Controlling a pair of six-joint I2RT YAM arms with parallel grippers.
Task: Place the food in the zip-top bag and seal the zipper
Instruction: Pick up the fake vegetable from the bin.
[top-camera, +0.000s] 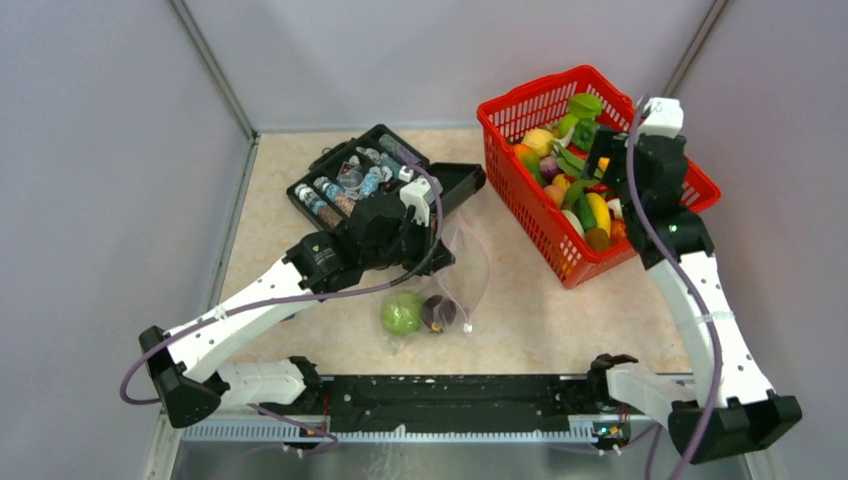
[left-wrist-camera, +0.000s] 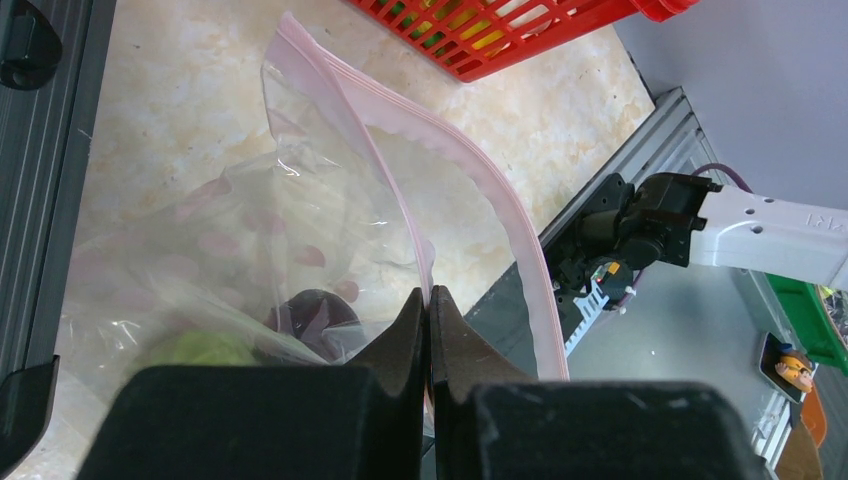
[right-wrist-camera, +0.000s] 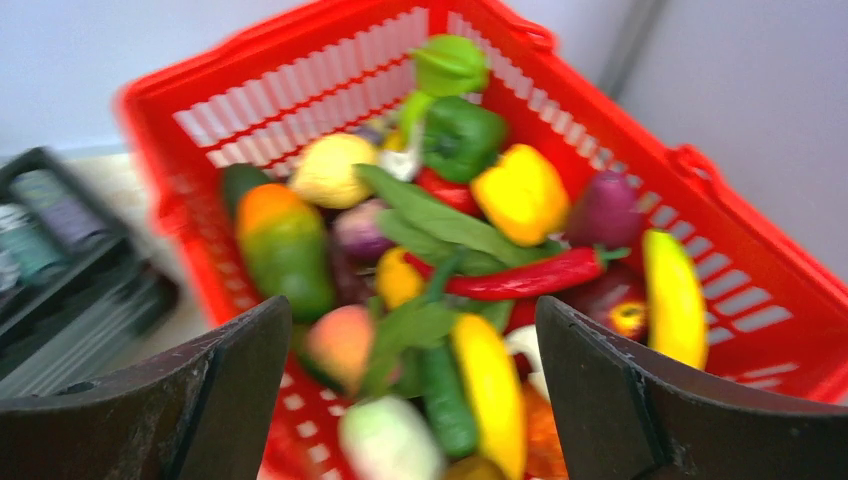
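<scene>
Right gripper (right-wrist-camera: 412, 330): gapes directly over food (right-wrist-camera: 520, 190) in red basket (right-wrist-camera: 280, 45). Left gripper (left-wrist-camera: 428, 300): clenches zip-top bag (left-wrist-camera: 250, 230) by zipper (left-wrist-camera: 520, 240).

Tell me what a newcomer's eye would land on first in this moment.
The red basket at the far right of the table, heaped with bright toy food, grabs the eye first, with the right tool open above it. Next comes the clear zip-top bag near the middle, a green cabbage and a dark purple fruit already inside, its pink-edged mouth pinched by the shut left tool.
</scene>
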